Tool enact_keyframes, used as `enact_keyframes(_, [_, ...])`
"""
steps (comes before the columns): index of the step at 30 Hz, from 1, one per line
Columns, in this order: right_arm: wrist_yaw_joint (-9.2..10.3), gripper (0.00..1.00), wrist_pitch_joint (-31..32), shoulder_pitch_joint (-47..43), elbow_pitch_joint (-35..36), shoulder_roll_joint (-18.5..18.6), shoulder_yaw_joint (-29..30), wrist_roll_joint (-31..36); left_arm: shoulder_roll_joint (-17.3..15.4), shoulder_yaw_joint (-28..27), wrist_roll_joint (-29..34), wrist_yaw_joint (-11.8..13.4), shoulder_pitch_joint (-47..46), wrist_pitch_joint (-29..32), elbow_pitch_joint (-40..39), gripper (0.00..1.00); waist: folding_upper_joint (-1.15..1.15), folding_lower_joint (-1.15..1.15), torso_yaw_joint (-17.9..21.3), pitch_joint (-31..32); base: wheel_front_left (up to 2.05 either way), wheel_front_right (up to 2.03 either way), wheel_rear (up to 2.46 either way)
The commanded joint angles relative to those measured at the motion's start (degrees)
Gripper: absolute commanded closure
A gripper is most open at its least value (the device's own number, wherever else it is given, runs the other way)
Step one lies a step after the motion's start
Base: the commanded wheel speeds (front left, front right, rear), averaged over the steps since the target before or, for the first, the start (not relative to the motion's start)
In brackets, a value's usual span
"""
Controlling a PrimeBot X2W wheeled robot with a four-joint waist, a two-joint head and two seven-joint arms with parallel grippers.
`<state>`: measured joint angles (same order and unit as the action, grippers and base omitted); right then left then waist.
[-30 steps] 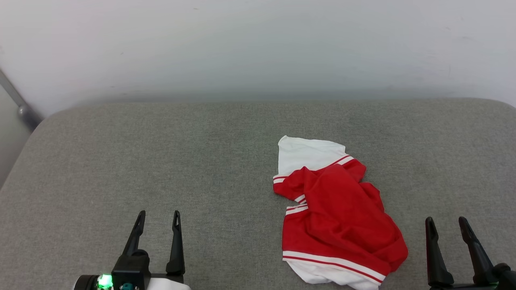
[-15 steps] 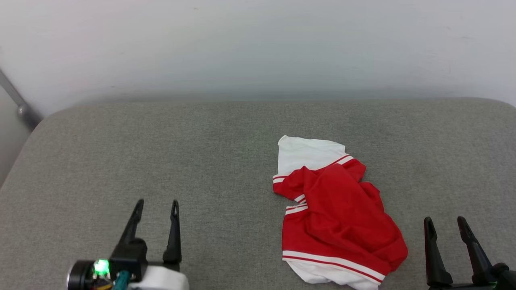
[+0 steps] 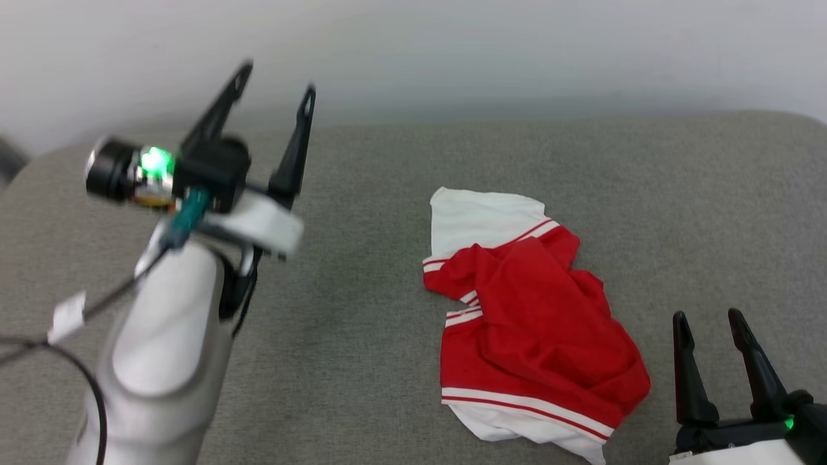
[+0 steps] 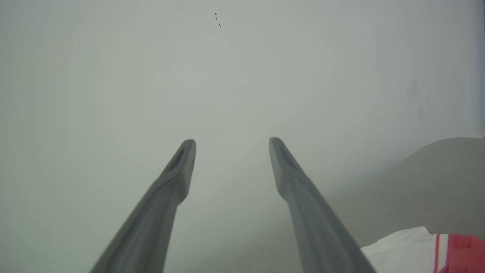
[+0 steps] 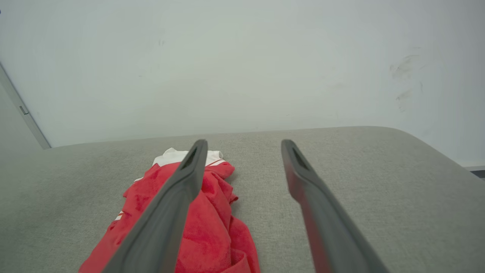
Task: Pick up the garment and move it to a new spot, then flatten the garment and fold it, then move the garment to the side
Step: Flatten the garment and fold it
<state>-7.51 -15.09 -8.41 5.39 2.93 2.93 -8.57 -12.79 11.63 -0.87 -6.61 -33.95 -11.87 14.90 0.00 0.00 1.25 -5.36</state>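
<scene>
**A:** What sits closest to the robot?

**B:** The right gripper (image 3: 707, 316), low at the near right. Its two dark fingers are spread apart with nothing between them.

**A:** And the garment (image 3: 536, 323)?

**B:** Just left of that gripper, lying crumpled on the grey table top (image 3: 362, 323). In the head view a strip of bare table top shows between the two, so they look apart. The near end is a white fold under a red-and-white striped band. Then comes a rumpled red mass, and the far end is a white sleeve edged with the same stripes.

**A:** What does the right wrist camera give?

**B:** The red heap lies ahead and to the left. The left finger crosses in front of it, and the white sleeve peeks out beyond the fingertip.

**A:** The other arm?

**B:** Its pale forearm (image 3: 161, 336) rises from the near left corner, well apart from the garment. A green light (image 3: 154, 160) glows at the wrist. The left gripper (image 3: 278, 77) is high up, its tips against the wall above the far edge of the table in the head view, with the fingers splayed and nothing in them.

**A:** Its own camera?

**B:** The fingers point at the pale wall (image 3: 452, 39). The striped white sleeve shows in the lower right corner, beside the right finger.

**A:** Farthest back?

**B:** The rounded back edge of the table, then the plain wall with a few faint scuffs.
</scene>
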Motion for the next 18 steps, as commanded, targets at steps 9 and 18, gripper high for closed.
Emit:
enact_keyframes(9, [0.04,0.0,-0.12,5.24,1.02,-0.1,-1.87,-0.63,-2.64,16.35,-8.06,-0.74,-24.37,17.49,12.0,0.0,0.0,0.0,4.13,-8.87,0.0,0.0,0.0])
enact_keyframes(18, [0.04,0.0,-0.12,9.8,1.91,-0.11,-2.47,-1.92,-6.41,39.9,-30.53,-0.74,-41.74,44.84,15.19,0.0,0.0,0.0,8.37,-16.11,0.0,0.0,0.0])
